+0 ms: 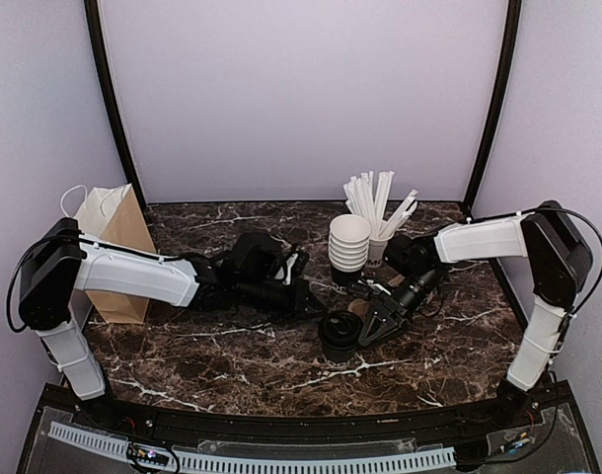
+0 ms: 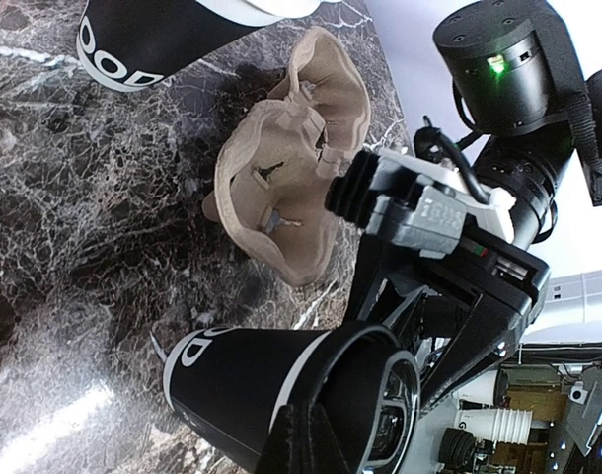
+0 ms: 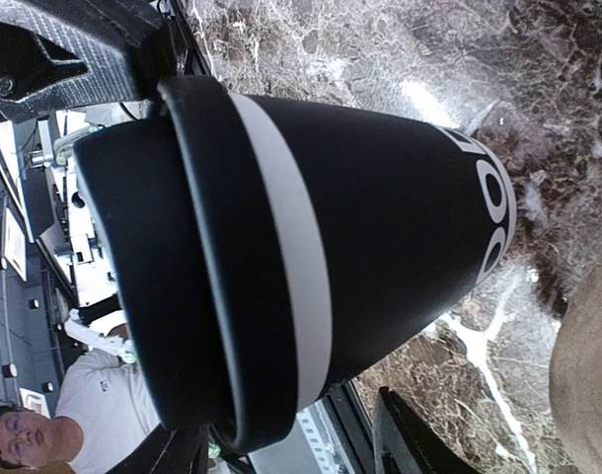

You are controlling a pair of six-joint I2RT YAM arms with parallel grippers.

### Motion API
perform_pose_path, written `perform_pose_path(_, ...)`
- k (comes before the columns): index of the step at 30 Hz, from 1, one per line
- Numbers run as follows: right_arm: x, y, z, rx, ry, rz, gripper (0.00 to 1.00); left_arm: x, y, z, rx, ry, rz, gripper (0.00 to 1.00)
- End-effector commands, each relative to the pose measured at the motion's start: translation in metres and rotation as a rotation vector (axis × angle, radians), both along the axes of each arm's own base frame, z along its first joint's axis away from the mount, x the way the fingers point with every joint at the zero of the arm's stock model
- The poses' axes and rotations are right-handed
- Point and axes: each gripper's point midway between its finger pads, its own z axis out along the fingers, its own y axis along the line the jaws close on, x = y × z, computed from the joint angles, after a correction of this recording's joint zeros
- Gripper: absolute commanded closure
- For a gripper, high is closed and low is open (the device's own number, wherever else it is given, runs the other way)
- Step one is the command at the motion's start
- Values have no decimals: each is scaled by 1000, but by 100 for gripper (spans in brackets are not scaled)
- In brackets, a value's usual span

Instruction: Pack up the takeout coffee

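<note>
The takeout coffee, a small black paper cup with a black plastic lid (image 1: 336, 334), is upright between the jaws of the right gripper (image 1: 360, 324). The gripper is standing partly open around it and clamping it at the lid end. The cup's base is pointing down toward the dark marble counter (image 1: 232, 355); whether the base is touching the counter cannot be told. In the right wrist view the cup is filling most of the frame, showing a white band below the lid and white lettering near the base.

The left gripper (image 1: 303, 296) is hanging near the cup on its left, apart from it. Its jaws are pressed fully together, holding nothing that shows.

A tan moulded-pulp cup carrier (image 2: 291, 168) is lying on the counter just beside the right gripper. Behind that gripper a stack of lidless black cups with white insides (image 1: 348, 245) is standing upright. A white cup of white wrapped straws (image 1: 377, 249) is standing just beside the stack. A brown paper bag with white handles (image 1: 118, 247) is standing well apart, far to the left gripper's left.
</note>
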Motion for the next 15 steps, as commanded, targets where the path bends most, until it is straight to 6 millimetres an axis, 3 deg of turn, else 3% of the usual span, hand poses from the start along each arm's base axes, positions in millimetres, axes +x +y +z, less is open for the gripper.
perform_pose_path(1, 43, -50, -107, -433, -268, 5, 44, -50, 76, -132, 443, 254, 8, 100)
perform_pose_path(10, 48, -66, -117, -527, -313, 13, 45, -65, 93, -178, 533, 329, -10, 100)
perform_pose_path(13, 53, -64, -110, -510, -339, 14, 45, -64, 91, -174, 525, 320, -15, 100)
perform_pose_path(15, 56, -53, -93, -443, -352, 23, 47, -56, 84, -160, 507, 265, -21, 100)
